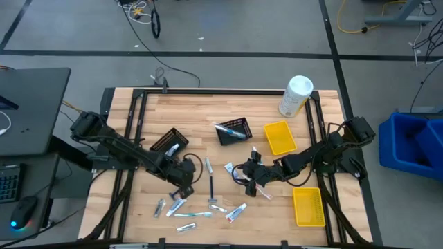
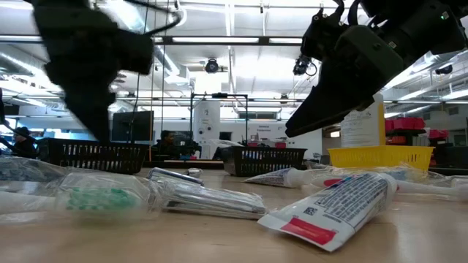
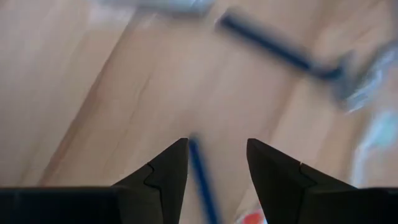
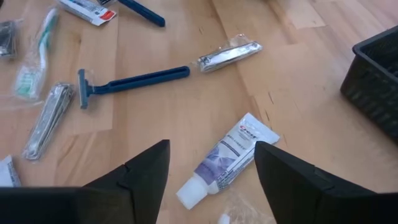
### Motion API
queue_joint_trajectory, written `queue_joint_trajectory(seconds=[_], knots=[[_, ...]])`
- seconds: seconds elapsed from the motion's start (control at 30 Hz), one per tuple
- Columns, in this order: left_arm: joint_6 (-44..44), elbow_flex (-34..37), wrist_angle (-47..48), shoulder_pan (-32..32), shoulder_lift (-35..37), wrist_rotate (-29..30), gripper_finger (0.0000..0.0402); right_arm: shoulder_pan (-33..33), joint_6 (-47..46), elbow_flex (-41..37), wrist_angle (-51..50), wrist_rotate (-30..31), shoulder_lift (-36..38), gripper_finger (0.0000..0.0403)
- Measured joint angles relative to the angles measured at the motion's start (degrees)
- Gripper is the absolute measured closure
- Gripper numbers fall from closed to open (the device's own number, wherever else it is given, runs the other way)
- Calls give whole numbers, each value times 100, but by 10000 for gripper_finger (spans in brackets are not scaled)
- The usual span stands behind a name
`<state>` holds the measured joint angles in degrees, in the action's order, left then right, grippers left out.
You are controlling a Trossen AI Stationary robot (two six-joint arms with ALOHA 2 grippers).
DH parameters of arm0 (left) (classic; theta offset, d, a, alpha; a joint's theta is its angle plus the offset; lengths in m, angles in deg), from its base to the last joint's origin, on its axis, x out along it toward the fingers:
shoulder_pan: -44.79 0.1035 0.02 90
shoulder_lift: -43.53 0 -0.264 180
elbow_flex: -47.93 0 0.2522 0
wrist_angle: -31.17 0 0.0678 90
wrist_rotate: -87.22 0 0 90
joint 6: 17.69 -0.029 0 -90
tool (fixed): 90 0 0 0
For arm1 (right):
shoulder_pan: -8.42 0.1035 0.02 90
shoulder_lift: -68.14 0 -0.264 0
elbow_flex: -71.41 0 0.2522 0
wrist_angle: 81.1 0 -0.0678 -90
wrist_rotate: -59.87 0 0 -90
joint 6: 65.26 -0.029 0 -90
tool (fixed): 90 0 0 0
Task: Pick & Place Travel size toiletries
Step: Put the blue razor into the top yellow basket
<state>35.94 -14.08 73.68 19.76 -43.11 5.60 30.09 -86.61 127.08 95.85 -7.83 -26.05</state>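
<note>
From above, the wooden worktop [image 1: 173,111] carries a scatter of travel toiletries along its near half: a blue razor [image 1: 210,181], a red-ended toothpaste tube [image 1: 236,212], a toothbrush [image 1: 194,215] and small silvery packets, all lying loose on the wood. The left gripper [image 1: 185,188] sits low over the left part of this scatter, just beside the razor; the right gripper [image 1: 248,173] hangs over the middle, next to a white tube. An angled black mesh basket [image 1: 168,142] lies behind the left arm, a second basket [image 1: 233,130] holds one long wrapped item, two yellow trays [image 1: 279,137] and a white canister [image 1: 295,95] stand to the right. At worktop height, a toothpaste tube with a red end [image 2: 336,208] lies closest, a wrapped toothbrush with green bristles [image 2: 102,197] to its left — both arms hang dark above them. Past the left arm's fingers [image 3: 168,177], which stand spread, a thin blue handle [image 3: 202,180] lies between them on the wood, not pinched. The right arm's fingers [image 4: 146,171] are also spread wide and hold nothing; a white toothpaste tube [image 4: 227,158] lies between them, with a blue razor [image 4: 130,81] and nail clippers [image 4: 46,118] farther off.
</note>
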Motion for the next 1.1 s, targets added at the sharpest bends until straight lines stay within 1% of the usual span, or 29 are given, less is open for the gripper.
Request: queue_joint_trajectory(seconds=[0.1, 0.2, 0.37, 0.53, 0.63, 0.87, 1.1], knots=[[316, 2, 352, -165, -63, -236, 227, -16, 29, 0, -24, 0, 0, 152], [457, -3, 288, -323, -187, -354, 227, -24, 44, 0, -26, 0, 0, 149], [607, 76, 352, -582, -281, -212, 227, -24, 44, -2, -39, -2, 0, 155], [872, 258, 374, -652, -394, -170, 227, -24, 43, -2, 7, -37, 0, 166], [825, 264, 332, -659, -471, -148, 234, -28, 70, -2, 20, -35, 0, 170], [681, 260, 398, -641, -521, -103, 292, -75, 210, -2, 128, -38, 0, 168], [703, 264, 401, -642, -511, 72, 357, -109, 513, -2, 522, -53, 0, 162]])
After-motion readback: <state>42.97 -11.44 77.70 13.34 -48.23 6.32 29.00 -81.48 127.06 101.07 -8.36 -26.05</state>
